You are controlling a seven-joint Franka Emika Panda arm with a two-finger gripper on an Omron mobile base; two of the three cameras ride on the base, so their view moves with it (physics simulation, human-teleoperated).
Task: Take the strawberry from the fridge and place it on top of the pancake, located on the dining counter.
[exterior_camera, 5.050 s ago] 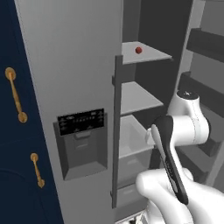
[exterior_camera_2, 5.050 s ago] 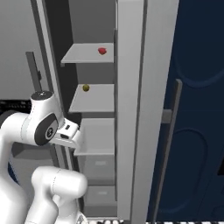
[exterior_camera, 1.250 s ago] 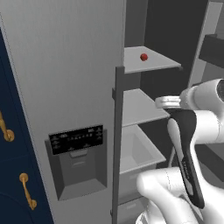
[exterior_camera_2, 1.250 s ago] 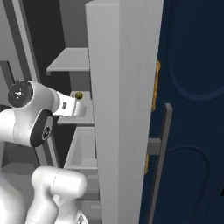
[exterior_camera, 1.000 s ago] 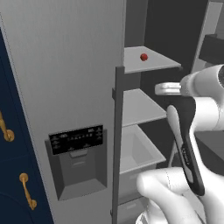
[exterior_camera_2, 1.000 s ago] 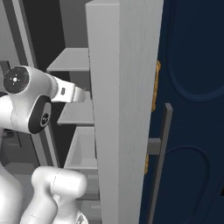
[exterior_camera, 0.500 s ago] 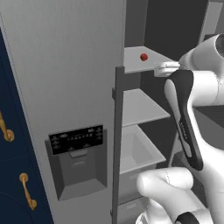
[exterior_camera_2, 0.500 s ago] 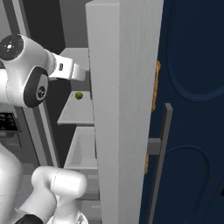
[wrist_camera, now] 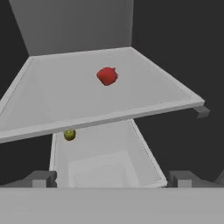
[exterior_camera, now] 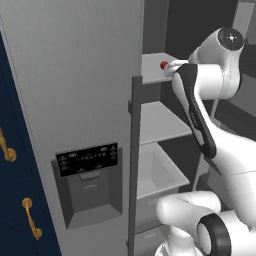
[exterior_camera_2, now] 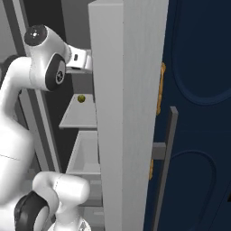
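Observation:
The fridge [exterior_camera: 75, 75] stands with its right door swung open, grey shelves showing inside. A small red strawberry [exterior_camera: 163, 65] lies on the top shelf [wrist_camera: 65, 100]; in the hand view the strawberry [wrist_camera: 107, 75] sits ahead, a little above centre. My gripper [wrist_camera: 112, 179] is open, its two fingertips wide apart with nothing between them, short of the shelf's front edge and apart from the fruit. In the left base view my hand [exterior_camera: 175, 65] is raised to top-shelf height, just right of the strawberry. The pancake and the dining counter are out of view.
A small yellow-green fruit [exterior_camera_2: 81, 98] lies on the shelf below. Under it is a pale open drawer [wrist_camera: 146, 159]. The door's dark vertical handle [exterior_camera: 135, 160] and black control panel [exterior_camera: 87, 157] are left of my arm. Navy cabinets with gold handles [exterior_camera_2: 198, 90] flank the fridge.
Over the last second my arm has moved the hand in at top-shelf height, closer to the strawberry. The jaws have stayed open.

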